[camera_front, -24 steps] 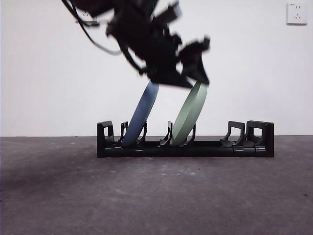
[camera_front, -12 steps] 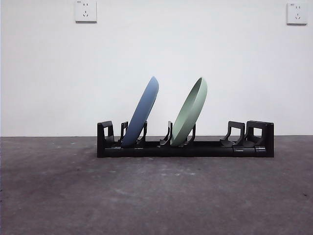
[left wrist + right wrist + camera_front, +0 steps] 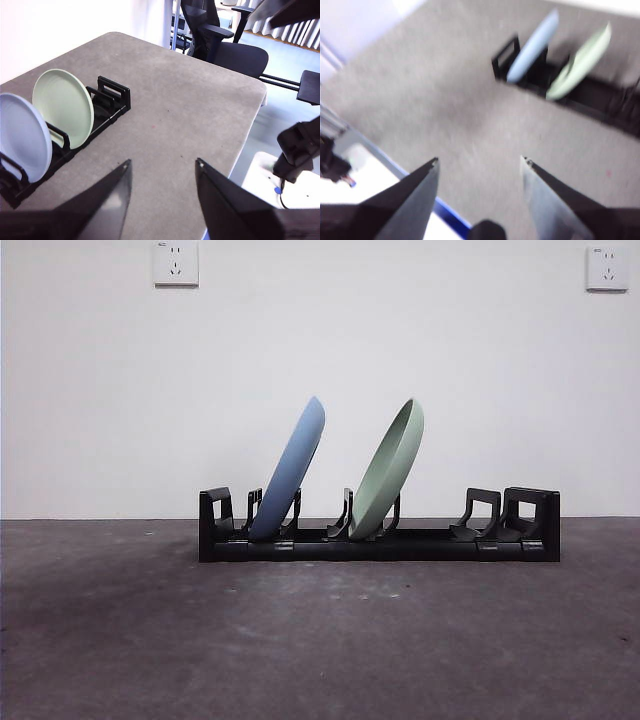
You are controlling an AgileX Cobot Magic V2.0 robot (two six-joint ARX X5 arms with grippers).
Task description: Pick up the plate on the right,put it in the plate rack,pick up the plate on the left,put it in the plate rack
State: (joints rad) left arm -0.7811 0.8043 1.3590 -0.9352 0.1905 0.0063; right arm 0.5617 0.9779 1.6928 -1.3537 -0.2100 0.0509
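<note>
1. Plate rack [image 3: 378, 540]: long, low, black, standing on the grey tabletop [image 3: 320, 640] in front of a white wall; blocky ends, pairs of hooked upright prongs along its length.
2. Blue plate [image 3: 290, 468]: seated in a prong pair near the rack's left end in the front view, on edge, tilted with its top leaning toward the right.
3. Green plate [image 3: 390, 468]: seated in a prong pair near the rack's middle, on edge, same tilt as the blue plate, apart from it.
4. Rack slots at the right end: unoccupied prongs visible.
5. Left pincer [image 3: 162, 175]: jaws spread apart, holding nothing, raised above the tabletop, well apart from the rack.
6. Right pincer [image 3: 480, 172]: jaws spread apart, holding nothing, raised well apart from the rack; picture blurred.
7. Wall sockets [image 3: 176, 262]: two, white, high on the wall.
</note>
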